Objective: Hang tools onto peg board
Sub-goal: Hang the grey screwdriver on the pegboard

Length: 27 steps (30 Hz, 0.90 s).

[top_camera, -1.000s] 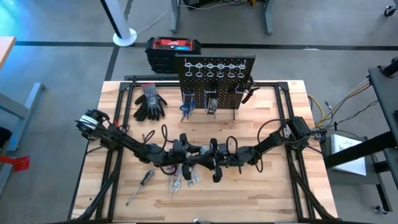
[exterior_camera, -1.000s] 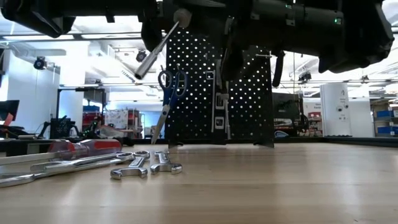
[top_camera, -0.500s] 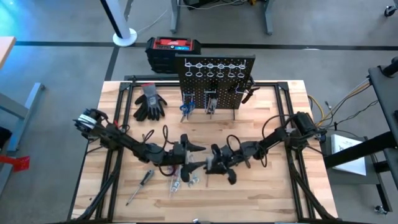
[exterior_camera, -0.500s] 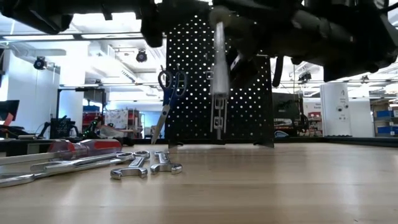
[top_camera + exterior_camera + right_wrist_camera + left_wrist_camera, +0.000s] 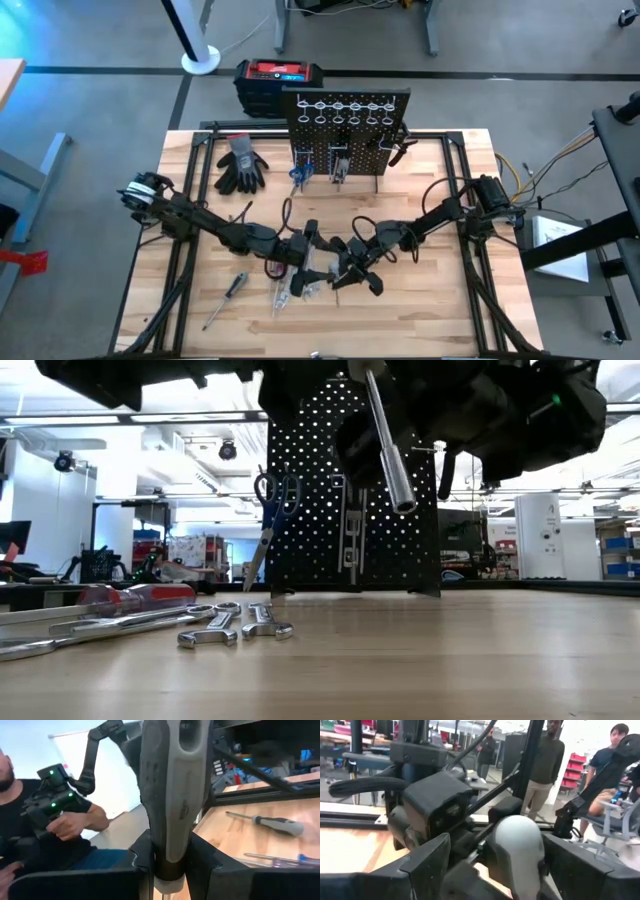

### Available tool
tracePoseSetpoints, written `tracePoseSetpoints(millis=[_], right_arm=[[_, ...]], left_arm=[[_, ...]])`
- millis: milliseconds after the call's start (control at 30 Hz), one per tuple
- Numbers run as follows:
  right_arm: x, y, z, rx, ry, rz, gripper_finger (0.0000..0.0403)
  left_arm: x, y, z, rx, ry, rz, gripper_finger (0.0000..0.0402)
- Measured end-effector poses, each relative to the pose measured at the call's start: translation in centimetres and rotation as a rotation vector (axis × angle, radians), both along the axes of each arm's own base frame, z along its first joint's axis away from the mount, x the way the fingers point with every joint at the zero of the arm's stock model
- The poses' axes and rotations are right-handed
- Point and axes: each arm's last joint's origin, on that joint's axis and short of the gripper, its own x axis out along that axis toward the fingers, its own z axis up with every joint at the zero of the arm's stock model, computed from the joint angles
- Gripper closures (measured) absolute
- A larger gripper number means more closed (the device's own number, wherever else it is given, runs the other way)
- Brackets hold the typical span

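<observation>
A driver with a grey handle (image 5: pixel 170 795) and a silver shaft (image 5: pixel 390 450) hangs above the table's middle, in front of the black peg board (image 5: pixel 345 130). My right gripper (image 5: pixel 352 270) is shut on it. My left gripper (image 5: pixel 500 865) stands open, its fingers on either side of the handle's rounded end (image 5: pixel 517 840) and apart from it. Blue-handled scissors (image 5: pixel 272 500) hang on the peg board. Silver wrenches (image 5: pixel 235 625) and a red-handled screwdriver (image 5: pixel 140 595) lie flat on the table. My right gripper pinches the driver's grey handle at its narrow part (image 5: pixel 170 850) between its two fingers, which come level from the table's right and lie across the handle. The driver is lifted clear, its shaft tilted and pointing down toward the table.
Grey-black gloves (image 5: pixel 241 165) lie at the back left, and a red-topped black box (image 5: pixel 278 80) stands behind the peg board. A dark-handled screwdriver (image 5: pixel 225 298) lies near the front left. People stand and sit in the room beyond the table.
My left gripper has opened and let go of the driver's handle. My right gripper has turned at the wrist with the driver, whose shaft has swung from slanting toward the table's left, through upright, over to a tilt the other way, clear of the table.
</observation>
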Motion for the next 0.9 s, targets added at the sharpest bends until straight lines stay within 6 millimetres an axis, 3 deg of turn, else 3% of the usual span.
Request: tracePoseSetpoints(millis=[167,367,700,900], right_arm=[[0.23,-0.03,0.01,-0.015,0.006,-0.006,0.0348],[0.2,0.01,0.11,-0.024,-0.003,-0.001,0.0348],[0.09,-0.08,0.32,0.013,0.011,-0.054,0.0341],[-0.38,0.23,0.07,0.025,0.039,-0.264,0.0211]], left_arm=[[0.27,-0.07,0.46,0.004,-0.011,-0.011,0.0135],[0.3,-0.01,0.46,-0.048,0.003,-0.093,0.0299],[0.26,0.27,0.72,-0.135,0.025,-0.104,0.0298],[-0.1,0.64,0.78,-0.123,0.096,-0.007,0.0298]])
